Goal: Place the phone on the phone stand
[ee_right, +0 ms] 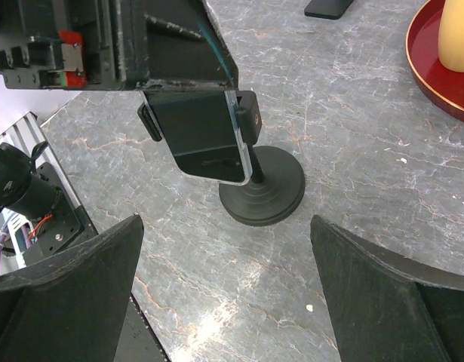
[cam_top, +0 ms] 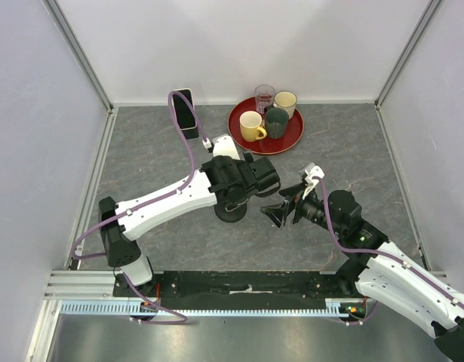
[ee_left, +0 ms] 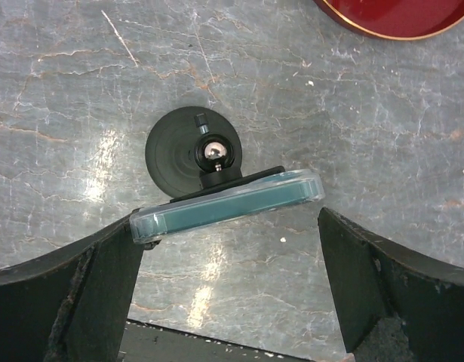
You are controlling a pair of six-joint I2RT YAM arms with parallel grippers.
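Observation:
The phone (ee_left: 228,200), teal-edged in a clear case, sits in the cradle of the black phone stand (ee_left: 175,154), above its round base. My left gripper (ee_left: 230,226) is open and straddles the phone. Its left finger (ee_left: 88,279) is right at the phone's end and its right finger (ee_left: 375,271) is close to the other end. In the right wrist view the phone (ee_right: 205,139) shows dark-screened in the cradle's side clamps, over the stand base (ee_right: 262,196). My right gripper (ee_right: 225,226) is open and empty, just right of the stand (cam_top: 230,213) in the top view.
A red tray (cam_top: 290,139) with several cups stands at the back right. A black upright object (cam_top: 185,113) stands at the back left. White walls enclose the grey table on three sides.

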